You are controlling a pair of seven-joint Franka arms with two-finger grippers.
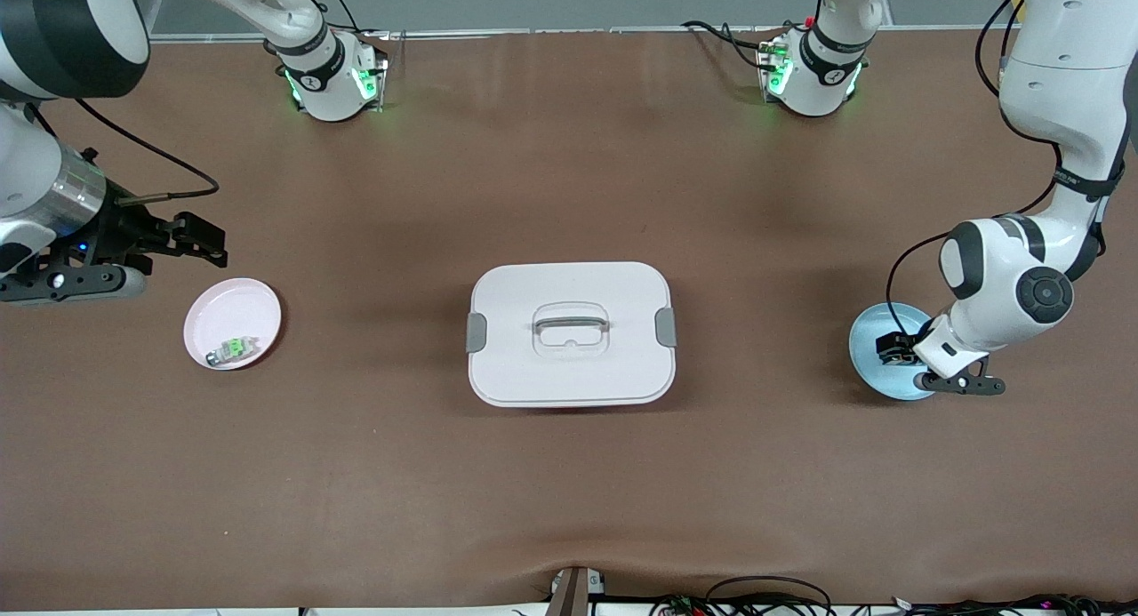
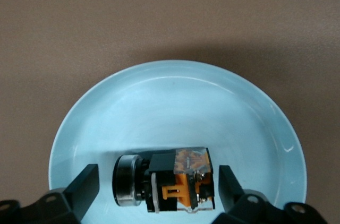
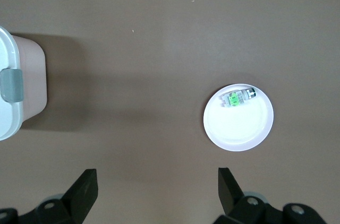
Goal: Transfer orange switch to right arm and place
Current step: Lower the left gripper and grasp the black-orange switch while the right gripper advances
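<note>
Brown table [image 1: 569,492] — left hand [image 2: 154,187] straddles orange switch [image 2: 178,181], unclamped.

my left gripper [image 1: 900,353] sits low at the frame's right edge, fingers spread wide. my right gripper [image 1: 203,240] waits at the left edge, pointing down, fingers apart.

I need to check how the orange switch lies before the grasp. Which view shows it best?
The left wrist view: the orange switch lies on the blue plate between the open left hand's fingers. In the front view the left hand hides it. The right wrist view misses it.
</note>
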